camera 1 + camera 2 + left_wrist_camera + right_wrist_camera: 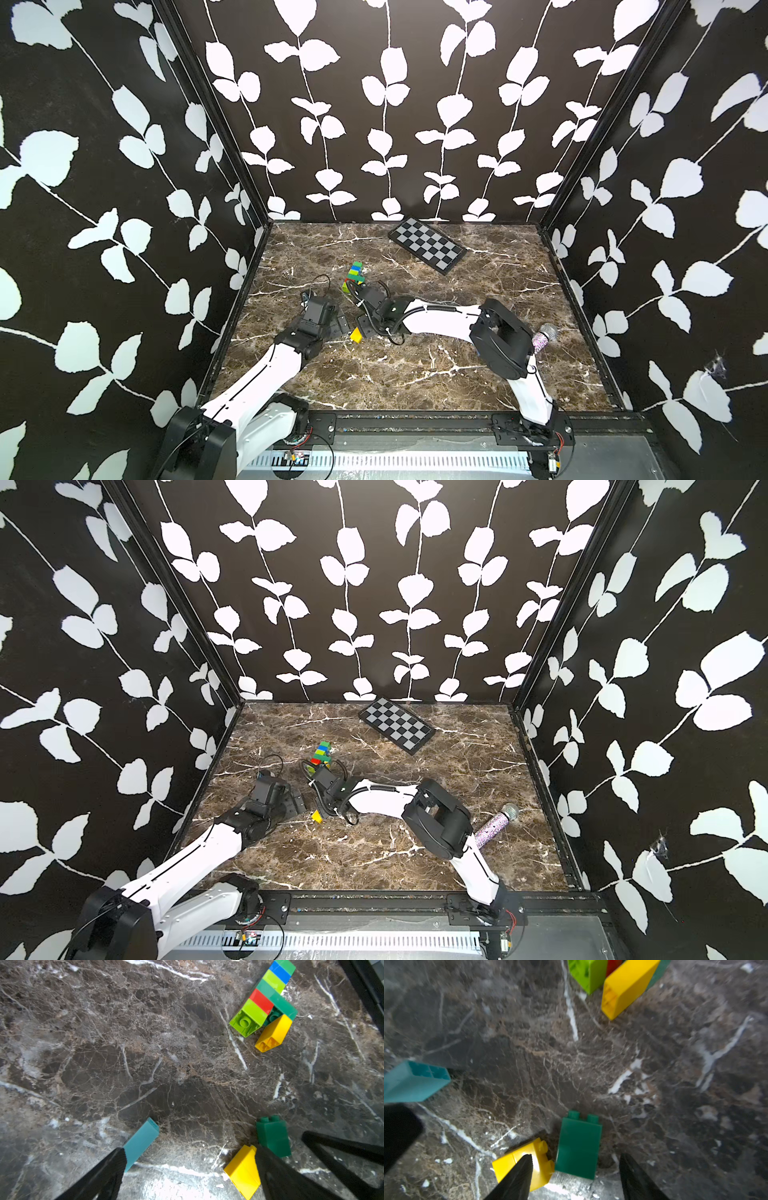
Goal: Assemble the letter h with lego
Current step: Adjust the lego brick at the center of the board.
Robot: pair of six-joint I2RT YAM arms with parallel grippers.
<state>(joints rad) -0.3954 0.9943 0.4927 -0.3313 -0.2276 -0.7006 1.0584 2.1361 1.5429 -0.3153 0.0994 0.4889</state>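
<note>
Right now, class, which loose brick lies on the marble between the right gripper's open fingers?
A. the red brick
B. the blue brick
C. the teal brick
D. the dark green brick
D: in the right wrist view the dark green brick lies between the fingers of the right gripper, apart from both, with a yellow brick beside it.

A black-and-grey checkered board (428, 245) lies at one o'clock on the marble tabletop (415, 365); a glittery purple microphone (494, 825) lies at four o'clock.

Three black walls (374, 104) printed with white leafy vines, brown white-veined marble floor (415, 374), black corner rails (222, 124)
</note>
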